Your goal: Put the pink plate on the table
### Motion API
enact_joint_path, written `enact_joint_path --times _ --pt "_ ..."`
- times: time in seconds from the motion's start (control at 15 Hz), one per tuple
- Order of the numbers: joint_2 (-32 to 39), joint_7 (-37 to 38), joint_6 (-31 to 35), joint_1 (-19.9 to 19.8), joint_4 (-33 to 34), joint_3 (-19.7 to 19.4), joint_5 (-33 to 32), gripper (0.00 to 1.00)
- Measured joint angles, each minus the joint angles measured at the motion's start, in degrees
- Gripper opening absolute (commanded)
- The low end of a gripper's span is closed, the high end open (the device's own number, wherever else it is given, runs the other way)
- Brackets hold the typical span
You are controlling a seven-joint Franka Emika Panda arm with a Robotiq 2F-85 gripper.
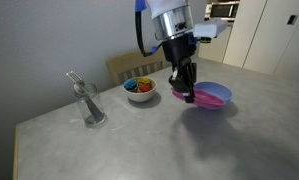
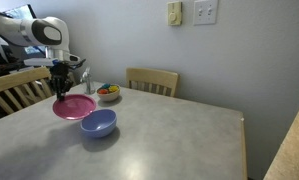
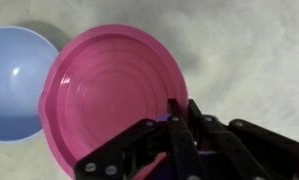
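The pink plate [image 1: 222, 101] hangs from the gripper [image 1: 185, 90], which is clamped on its near rim. In this exterior view it sits clear of the grey speckled tabletop [image 1: 139, 145], with a soft shadow under it. A bluish patch shows inside its outline; whether that is the bowl behind it I cannot tell. To one side stand a small white bowl of colourful pieces [image 1: 140, 88] and, nearer the table edge, a clear glass [image 1: 89, 106] with a fork in it. A wooden chair [image 1: 127, 66] is behind, with pale cabinets beyond.

In an exterior view from across the room, the plate [image 2: 75, 106] is slightly tilted under the gripper [image 2: 61, 88], just beside the blue bowl [image 2: 99, 124] and partly overlapping its far edge. The white bowl [image 2: 108, 93] lies further back. Two chairs [image 2: 152, 79] stand at the tabletop [image 2: 189, 130], and switch plates [image 2: 204, 12] are on the beige wall.

In the wrist view the plate [image 3: 109, 90] fills the middle. The gripper [image 3: 175, 125] pinches its lower right rim, and the blue bowl [image 3: 14, 80] lies at the left on the tabletop [image 3: 254, 45].
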Motion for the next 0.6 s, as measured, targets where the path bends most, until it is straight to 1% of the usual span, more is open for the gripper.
enact_joint_path --times 0.33,0.6 --pt "4.5 -4.5 -0.7 0.1 4.5 1.6 0.6 0.03" --pt "7.0 -6.5 -3.4 0.2 7.6 2.1 1.0 0.03"
